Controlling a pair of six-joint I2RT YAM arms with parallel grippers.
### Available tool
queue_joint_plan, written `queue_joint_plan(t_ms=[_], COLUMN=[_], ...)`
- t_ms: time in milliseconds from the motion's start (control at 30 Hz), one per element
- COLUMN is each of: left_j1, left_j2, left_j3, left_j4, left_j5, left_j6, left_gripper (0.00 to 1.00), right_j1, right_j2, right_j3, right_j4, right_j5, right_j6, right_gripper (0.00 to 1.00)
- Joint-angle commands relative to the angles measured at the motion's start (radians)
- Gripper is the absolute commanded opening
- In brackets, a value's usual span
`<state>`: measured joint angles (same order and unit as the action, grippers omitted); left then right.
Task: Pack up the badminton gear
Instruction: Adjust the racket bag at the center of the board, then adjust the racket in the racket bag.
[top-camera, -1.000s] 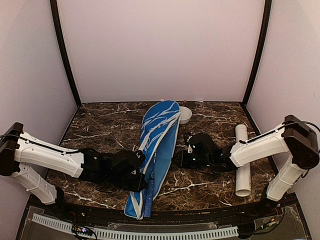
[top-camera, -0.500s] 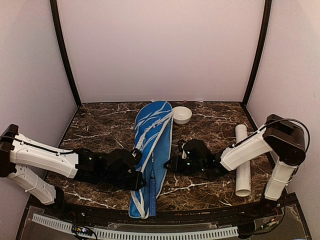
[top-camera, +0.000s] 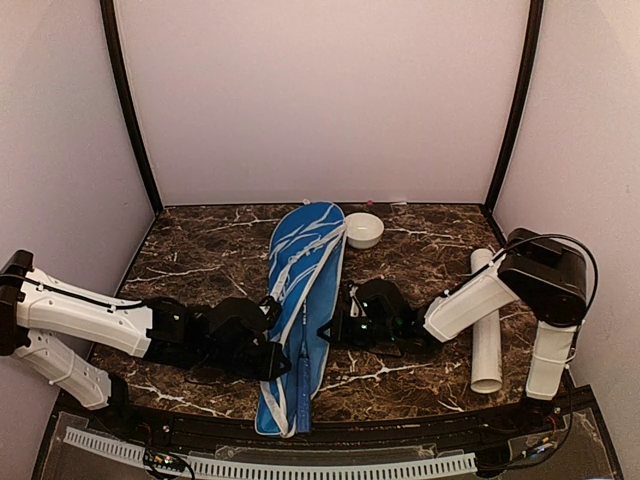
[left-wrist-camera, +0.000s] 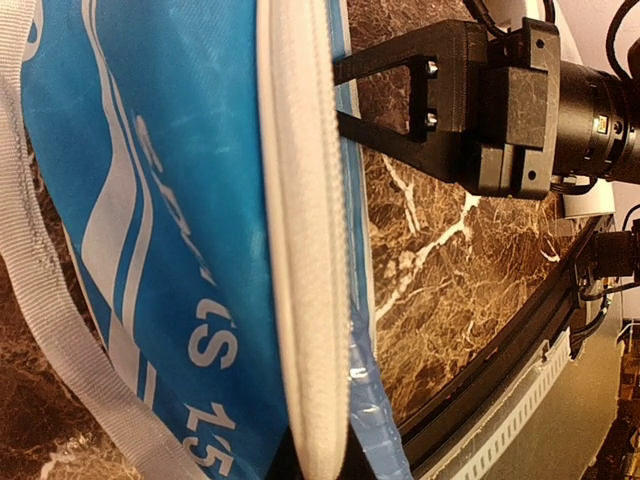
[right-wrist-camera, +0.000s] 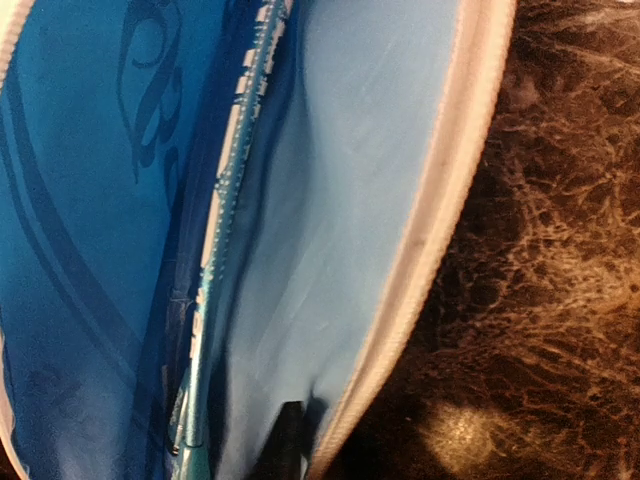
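Blue cloth lies between your two pincers: the racket cover (top-camera: 312, 262) stretches lengthwise on the marble table (top-camera: 200, 250). Your left pincer (top-camera: 272, 348) is against one long edge and your right pincer (top-camera: 328, 330) against the other.

Your left pincer is pressed together. In its wrist view the cover's white zip trim (left-wrist-camera: 305, 250) runs right down to it, but you cannot tell whether any cloth is caught. Your right pincer's tips disappear behind that same trim at the open seam, but it is nearly closed.

Just ahead of the right pincer, inside the cover, a thin blue racket frame (right-wrist-camera: 228, 190) lies along the lining. A blue racket handle (top-camera: 301, 385) shows at the cover's near end, between the two pincers and closer to the arm bases.

The white tube (top-camera: 486, 330) lies well to the right of the right pincer, beside its forearm. The small white bowl (top-camera: 364, 230) sits beyond the right pincer, just beside the cover's far end.
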<state>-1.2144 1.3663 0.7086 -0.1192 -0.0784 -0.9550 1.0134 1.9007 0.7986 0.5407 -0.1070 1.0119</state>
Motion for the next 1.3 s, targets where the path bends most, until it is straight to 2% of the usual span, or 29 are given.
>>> queue_joint_plan(t_ms=[0,100,200,433,633,700,833,900,967,1000,1067,1133,1267], left_j1=[0.003,0.003,0.005,0.006,0.017,0.023,0.024,0.025,0.024,0.025,0.024,0.024,0.009], left_j2=[-0.074,-0.110,-0.121,-0.043,0.035,0.060,0.103,0.113,0.114,0.113,0.110,0.110,0.147], left_j3=[-0.016,-0.037,-0.047,0.012,0.061,0.073,0.101,0.105,0.104,0.102,0.100,0.104,0.148], left_j4=[0.028,0.019,0.020,0.069,0.146,0.184,0.209,0.215,0.222,0.225,0.225,0.211,0.101], left_j5=[-0.040,-0.067,-0.071,-0.034,-0.028,-0.014,0.007,0.017,0.028,0.034,0.047,0.064,0.083], left_j6=[-0.010,-0.020,-0.023,0.035,0.062,0.064,0.069,0.071,0.069,0.068,0.073,0.074,0.085], left_gripper=[0.00,0.00,0.00,0.00,0.00,0.03,0.22,0.41,0.68,0.79,0.92,0.98,0.99], right_j1=[0.010,0.011,0.011,0.014,0.014,0.012,0.011,0.010,0.010,0.011,0.010,0.010,0.013], right_j2=[-0.028,-0.113,-0.217,-0.403,-0.480,-0.485,-0.479,-0.480,-0.483,-0.486,-0.490,-0.490,-0.489], right_j3=[0.002,-0.035,-0.047,-0.049,-0.062,-0.070,-0.073,-0.076,-0.077,-0.077,-0.075,-0.073,-0.064], right_j4=[0.118,0.090,-0.027,-0.251,-0.357,-0.365,-0.369,-0.363,-0.362,-0.361,-0.361,-0.361,-0.353], right_j5=[-0.020,0.029,0.090,0.196,0.276,0.289,0.284,0.280,0.279,0.280,0.282,0.282,0.280], right_j6=[0.005,-0.008,-0.040,-0.108,-0.140,-0.141,-0.135,-0.133,-0.134,-0.134,-0.137,-0.137,-0.138], right_gripper=[0.00,0.00,0.00,0.00,0.00,0.00,0.00,0.00,0.00,0.00,0.00,0.00,0.00])
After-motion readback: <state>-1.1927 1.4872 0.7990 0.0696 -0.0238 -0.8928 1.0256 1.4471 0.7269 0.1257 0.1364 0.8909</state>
